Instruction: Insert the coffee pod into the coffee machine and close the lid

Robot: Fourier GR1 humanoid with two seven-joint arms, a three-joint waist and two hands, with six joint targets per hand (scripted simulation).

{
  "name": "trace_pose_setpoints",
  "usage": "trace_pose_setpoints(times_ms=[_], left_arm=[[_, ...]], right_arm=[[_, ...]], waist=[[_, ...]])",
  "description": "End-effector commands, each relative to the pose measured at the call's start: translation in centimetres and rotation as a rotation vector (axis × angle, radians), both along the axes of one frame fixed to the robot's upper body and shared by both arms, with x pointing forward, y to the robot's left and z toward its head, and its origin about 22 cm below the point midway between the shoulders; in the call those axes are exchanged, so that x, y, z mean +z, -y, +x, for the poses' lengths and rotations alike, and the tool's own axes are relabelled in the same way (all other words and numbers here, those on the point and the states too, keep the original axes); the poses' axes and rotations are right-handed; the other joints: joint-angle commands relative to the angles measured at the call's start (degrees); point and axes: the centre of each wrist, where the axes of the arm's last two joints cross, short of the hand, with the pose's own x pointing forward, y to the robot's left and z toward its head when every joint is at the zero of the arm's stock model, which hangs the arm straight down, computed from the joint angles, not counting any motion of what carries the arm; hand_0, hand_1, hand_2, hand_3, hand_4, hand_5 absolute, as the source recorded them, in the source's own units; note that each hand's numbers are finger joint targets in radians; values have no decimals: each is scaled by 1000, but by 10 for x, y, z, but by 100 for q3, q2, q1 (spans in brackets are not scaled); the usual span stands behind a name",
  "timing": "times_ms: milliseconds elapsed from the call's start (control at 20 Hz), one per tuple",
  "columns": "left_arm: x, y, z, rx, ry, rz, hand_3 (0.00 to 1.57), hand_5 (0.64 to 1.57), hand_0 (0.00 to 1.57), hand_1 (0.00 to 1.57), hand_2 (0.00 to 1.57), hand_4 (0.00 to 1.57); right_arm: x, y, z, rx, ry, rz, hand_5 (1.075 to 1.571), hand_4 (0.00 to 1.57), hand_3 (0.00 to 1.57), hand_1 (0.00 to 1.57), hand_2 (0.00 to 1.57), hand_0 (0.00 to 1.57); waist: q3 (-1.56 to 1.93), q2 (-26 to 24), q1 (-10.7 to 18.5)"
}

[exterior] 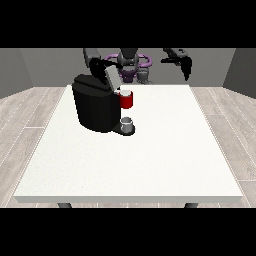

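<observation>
Front view: the black coffee machine (pixel 95 107) stands on the white surface (pixel 150 160) toward ten o'clock from the surface's middle, its brewing side turned to three o'clock. Its lid (pixel 109 75) is tilted up and open, which suits a pod going in from above. A red pod holder (pixel 127 100) juts out at the machine's three o'clock side, and a small grey cup (pixel 127 124) sits on the drip base just under it, placed to catch what pours.

The coffee pod itself I cannot pick out; a tiny pale spot on top of the red holder may be it, but that is a judgement only.

The robot hand at the view's left (pixel 96 64) is at the lid's upper edge, at twelve o'clock of the machine, likely placed to push the lid down; how its fingers lie I cannot tell. The robot hand at the view's right (pixel 186 67) hangs in the air well apart from the machine, fingers pointing down and relaxed, holding nothing.

The surface is a large white table. Around it runs a pale grey plank floor, with plain grey walls behind the robot.
</observation>
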Motion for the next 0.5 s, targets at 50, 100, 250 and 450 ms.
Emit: trace_pose_setpoints(times_ms=[50,100,250,450], left_arm=[[-4,0,-9,5,-49,16,0,1571,0,0,0,0],[-19,8,0,57,-4,3,0,1571,0,0,0,0],[3,-2,8,56,11,1,0,1571,0,0,0,131],[0,-12,4,35,-17,22,0,1571,0,0,0,169]], right_arm=[[-15,-10,-1,25,-80,-24,1571,0,0,0,0,0],[15,-23,6,94,-19,-24,1571,0,0,0,0,0],[20,-26,13,69,-17,-41,1571,114,0,0,0,0],[26,-39,15,72,13,-91,1571,0,0,0,0,0]], waist=[[18,-156,81],[16,89,-246],[17,126,-57],[17,55,89]])
